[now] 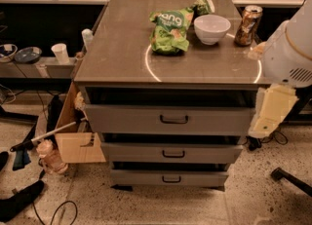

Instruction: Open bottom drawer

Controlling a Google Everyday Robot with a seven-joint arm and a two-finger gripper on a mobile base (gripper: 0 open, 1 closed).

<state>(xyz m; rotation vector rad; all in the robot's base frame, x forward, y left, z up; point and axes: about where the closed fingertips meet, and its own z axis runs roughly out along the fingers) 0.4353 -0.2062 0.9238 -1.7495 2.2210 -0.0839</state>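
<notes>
The grey cabinet (126, 58) has three drawers. The bottom drawer (141, 177) is the lowest and narrowest front, with a small black bar handle (171, 179). Its front sits set back beneath the middle drawer (136, 152), and a thin dark strip of its interior shows. The top drawer (126, 118) is the widest. My white arm (290, 48) comes in from the right edge at cabinet-top height, and a cream arm part (269, 113) hangs beside the top drawer's right end. My gripper is this cream part.
On the cabinet top lie a green chip bag (170, 28), a white bowl (211, 28) and a can (247, 18). An open cardboard box (78, 143), a bottle (48, 155) and cables lie on the floor at the left. A black chair leg (292, 180) is at the lower right.
</notes>
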